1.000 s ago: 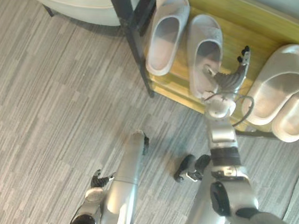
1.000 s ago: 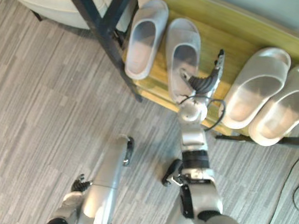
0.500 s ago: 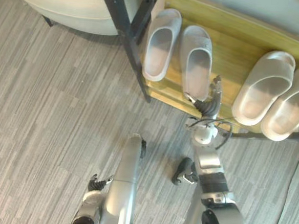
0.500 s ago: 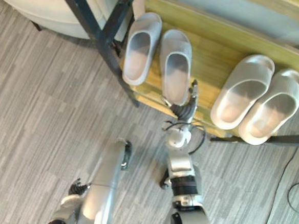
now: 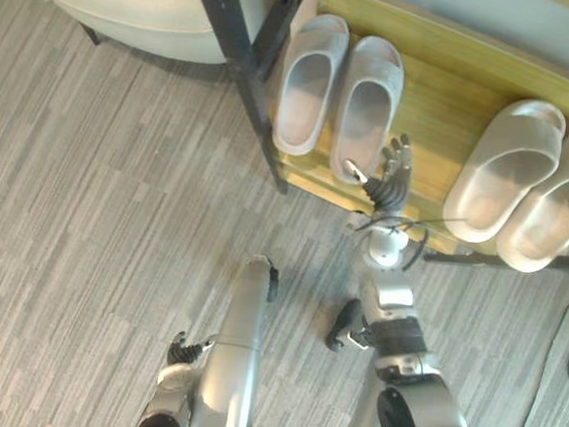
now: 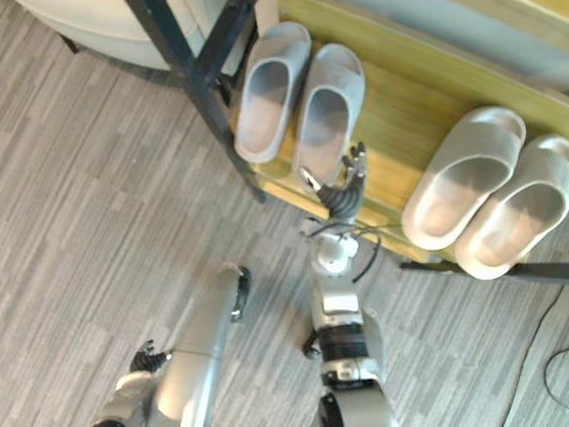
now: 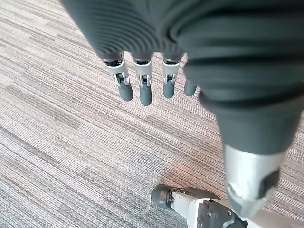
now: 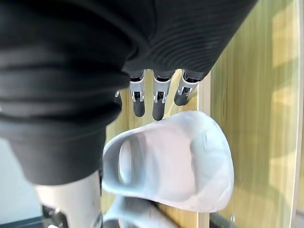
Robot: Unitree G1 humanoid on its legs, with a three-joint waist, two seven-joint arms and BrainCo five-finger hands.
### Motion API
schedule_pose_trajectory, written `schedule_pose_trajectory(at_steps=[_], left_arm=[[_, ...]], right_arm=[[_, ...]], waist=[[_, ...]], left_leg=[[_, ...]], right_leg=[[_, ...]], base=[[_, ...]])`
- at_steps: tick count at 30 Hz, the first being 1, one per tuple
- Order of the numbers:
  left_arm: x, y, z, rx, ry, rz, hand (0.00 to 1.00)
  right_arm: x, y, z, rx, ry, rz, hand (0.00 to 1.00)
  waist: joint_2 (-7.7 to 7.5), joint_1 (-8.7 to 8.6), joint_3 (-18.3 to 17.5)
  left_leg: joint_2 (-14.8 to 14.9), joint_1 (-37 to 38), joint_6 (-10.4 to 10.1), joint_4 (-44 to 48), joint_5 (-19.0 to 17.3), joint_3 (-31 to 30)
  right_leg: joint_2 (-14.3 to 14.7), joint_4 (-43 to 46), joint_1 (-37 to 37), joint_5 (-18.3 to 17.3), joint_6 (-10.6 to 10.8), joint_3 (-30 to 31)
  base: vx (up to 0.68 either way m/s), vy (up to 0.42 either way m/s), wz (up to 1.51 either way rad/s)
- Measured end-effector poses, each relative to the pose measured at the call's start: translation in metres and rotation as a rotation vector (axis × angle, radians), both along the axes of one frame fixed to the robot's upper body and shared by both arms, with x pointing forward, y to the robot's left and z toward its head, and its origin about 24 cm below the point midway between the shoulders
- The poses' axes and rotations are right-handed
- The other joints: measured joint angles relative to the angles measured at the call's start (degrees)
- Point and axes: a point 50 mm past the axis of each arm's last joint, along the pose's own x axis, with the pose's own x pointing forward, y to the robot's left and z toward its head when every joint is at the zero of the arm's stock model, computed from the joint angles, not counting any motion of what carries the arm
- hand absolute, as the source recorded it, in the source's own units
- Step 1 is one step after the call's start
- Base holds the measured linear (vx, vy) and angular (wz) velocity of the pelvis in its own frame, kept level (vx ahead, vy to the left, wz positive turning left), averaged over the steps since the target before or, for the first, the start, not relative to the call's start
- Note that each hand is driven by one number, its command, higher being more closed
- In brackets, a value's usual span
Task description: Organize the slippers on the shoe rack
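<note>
Two pale grey slippers (image 5: 310,83) (image 5: 367,107) lie side by side, toes inward, at the left end of the wooden shoe rack shelf (image 5: 449,98). A larger beige pair (image 5: 504,168) (image 5: 559,199) lies at the shelf's right end. My right hand (image 5: 392,177) is open at the shelf's front edge, just by the heel of the second grey slipper (image 8: 190,161), its fingers (image 8: 159,102) straight and holding nothing. Low beside me, my left hand (image 5: 185,348) hangs open over the carpet, with its fingers (image 7: 142,88) relaxed.
A black rack post (image 5: 239,54) slants down past the left of the grey pair. A pale rounded seat (image 5: 113,6) stands on the floor beyond it. Grey striped carpet (image 5: 89,210) spreads in front of the rack.
My right hand has drawn back from deep on the shelf to its front edge. The second grey slipper now lies closer to its mate. The camera has shifted too.
</note>
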Motion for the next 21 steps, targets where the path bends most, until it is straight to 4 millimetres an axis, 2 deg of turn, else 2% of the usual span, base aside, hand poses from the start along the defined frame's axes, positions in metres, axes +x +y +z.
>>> schedule_pose_trajectory(at_steps=[14, 18, 20, 21], left_arm=[[0.001, -0.001, 0.000, -0.005, -0.006, -0.005, 0.00], [0.001, 0.001, 0.001, -0.001, -0.006, 0.008, 0.00], [-0.001, 0.004, 0.000, 0.006, 0.003, 0.021, 0.00], [-0.004, 0.005, 0.000, -0.008, -0.001, 0.029, 0.00]], right_arm=[[0.014, -0.006, 0.006, 0.051, 0.022, -0.003, 0.00], [0.014, -0.010, 0.001, 0.021, 0.038, 0.005, 0.00], [0.010, -0.008, -0.009, 0.003, 0.059, 0.026, 0.00], [0.001, -0.009, -0.020, -0.011, 0.074, 0.037, 0.00]], waist=[[-0.01, 0.04, 0.0], [-0.61, -0.19, 0.8], [-1.09, -0.21, 1.3], [-1.33, -0.24, 1.6]], left_leg=[[-0.4, -0.2, -0.2, -0.4, 1.0, -0.5], [0.1, 2.0, -0.1, -1.3, 1.0, -0.3], [0.4, 4.3, -0.1, -2.5, 1.1, -0.1], [0.7, 6.7, -0.1, -4.1, 1.2, 0.0]], right_leg=[[-0.4, 0.1, 0.1, 0.0, 0.0, -0.6], [-0.1, -0.8, 2.2, 0.4, -0.5, -0.7], [0.4, -2.3, 4.4, 0.8, -0.5, -0.8], [0.7, -4.2, 6.9, 1.1, -0.2, -1.2]], base=[[0.00, -0.003, 0.02], [0.00, -0.001, -0.03], [0.02, -0.006, -0.07], [0.04, 0.001, -0.05]])
